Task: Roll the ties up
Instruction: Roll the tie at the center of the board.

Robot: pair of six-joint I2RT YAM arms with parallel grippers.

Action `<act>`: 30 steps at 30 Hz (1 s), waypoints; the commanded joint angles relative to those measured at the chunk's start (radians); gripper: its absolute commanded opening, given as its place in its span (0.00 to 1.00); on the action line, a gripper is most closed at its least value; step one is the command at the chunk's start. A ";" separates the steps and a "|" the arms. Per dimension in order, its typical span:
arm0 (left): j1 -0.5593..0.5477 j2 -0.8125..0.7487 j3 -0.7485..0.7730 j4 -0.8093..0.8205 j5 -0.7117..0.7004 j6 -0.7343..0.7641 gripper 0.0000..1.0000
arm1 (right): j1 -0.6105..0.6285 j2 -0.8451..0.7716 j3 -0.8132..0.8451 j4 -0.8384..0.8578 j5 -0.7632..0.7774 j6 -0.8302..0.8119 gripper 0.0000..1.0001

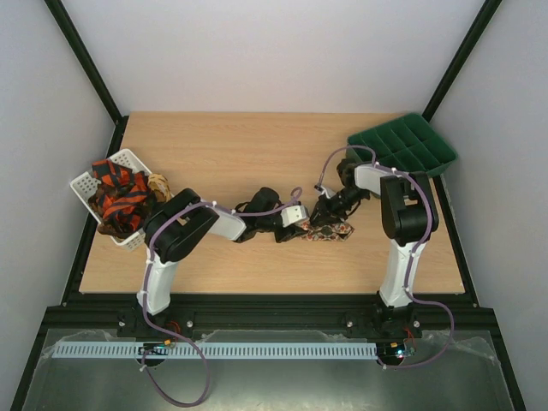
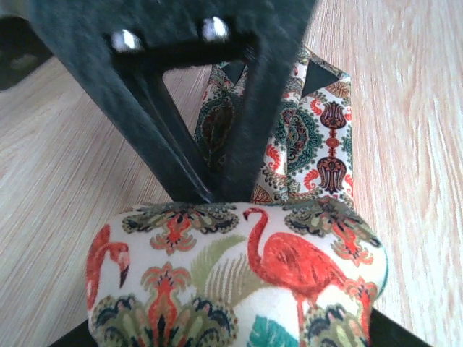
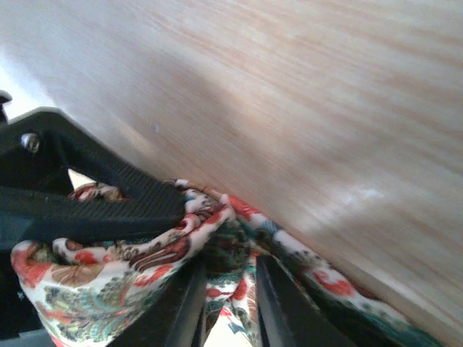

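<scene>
Holds rolled end of flamingo-print tie (image 2: 289,267) in left gripper (image 1: 308,225); pinches loose fabric with right gripper (image 3: 230,282) (narrow gap only).

tie (image 2: 239,275): bottom cut off by frame edge | table (image 3: 304,87): blurred

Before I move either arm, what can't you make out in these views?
- Top view: the tie, small, lies partly under the left end effector and right end effector. How far it is rolled is unreadable.
- Left wrist: the rolled tie runs off the bottom edge, hiding that end effector's grip.
- Right wrist: the tie's tail is cut off lower right.
- Top view: ties in the basket are tangled, uncountable.
</scene>
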 commanded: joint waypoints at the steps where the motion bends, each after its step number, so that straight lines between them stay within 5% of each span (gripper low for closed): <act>1: -0.005 -0.021 -0.068 -0.139 -0.093 0.107 0.40 | -0.002 -0.006 0.069 -0.090 0.053 -0.060 0.28; 8: -0.013 -0.022 -0.087 -0.133 -0.103 0.099 0.41 | 0.002 -0.150 0.026 -0.198 -0.111 -0.085 0.58; 13: -0.013 -0.015 -0.086 -0.132 -0.100 0.103 0.42 | 0.051 -0.176 -0.036 -0.125 -0.133 -0.013 0.60; 21: -0.014 -0.024 -0.095 -0.141 -0.073 0.130 0.43 | 0.066 -0.059 -0.016 0.011 -0.013 0.095 0.39; 26: -0.013 -0.021 -0.088 -0.141 -0.069 0.145 0.44 | 0.065 -0.059 -0.026 0.004 0.014 0.099 0.02; 30: -0.011 -0.021 -0.080 -0.131 -0.060 0.167 0.57 | 0.052 -0.073 -0.065 -0.037 0.029 0.062 0.01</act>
